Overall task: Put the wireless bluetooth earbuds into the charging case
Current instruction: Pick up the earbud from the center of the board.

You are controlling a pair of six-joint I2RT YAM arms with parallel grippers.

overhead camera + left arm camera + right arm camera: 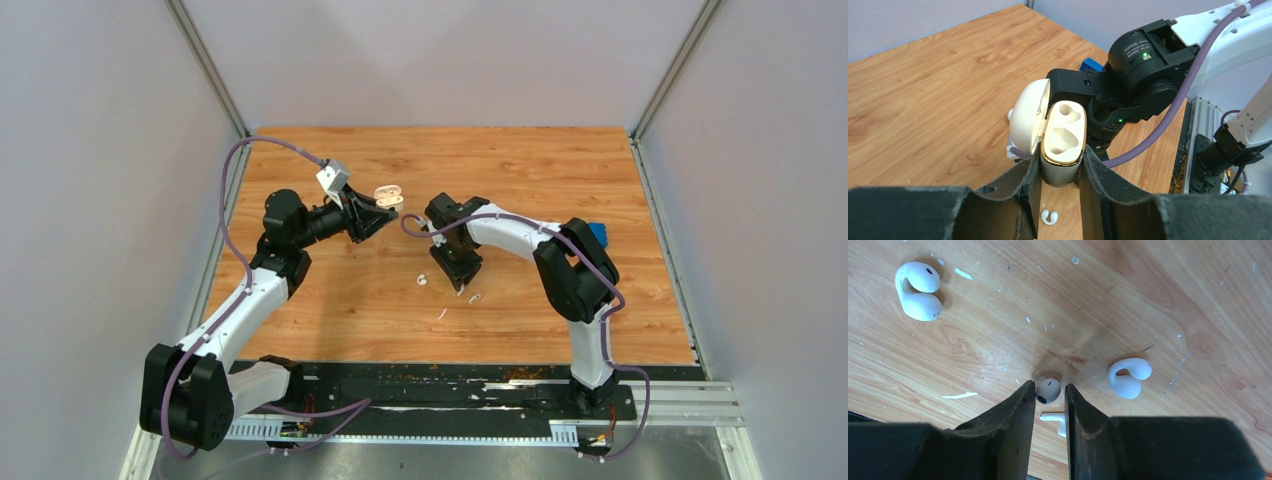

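My left gripper is shut on the white charging case, held above the table with its lid swung open and both sockets empty. In the top view the case sits left of the right arm. My right gripper points down at the table, its jaws narrow around a small rounded earbud. That earbud touches the left finger, and a thin gap shows at the right finger. Two white hook-shaped earbuds lie on the wood, one far left and one just right of the fingers.
A small white stemmed piece lies on the table between the right fingers. A thin white sliver lies to their left. A blue block sits behind the right arm. One hook-shaped earbud lies below the case.
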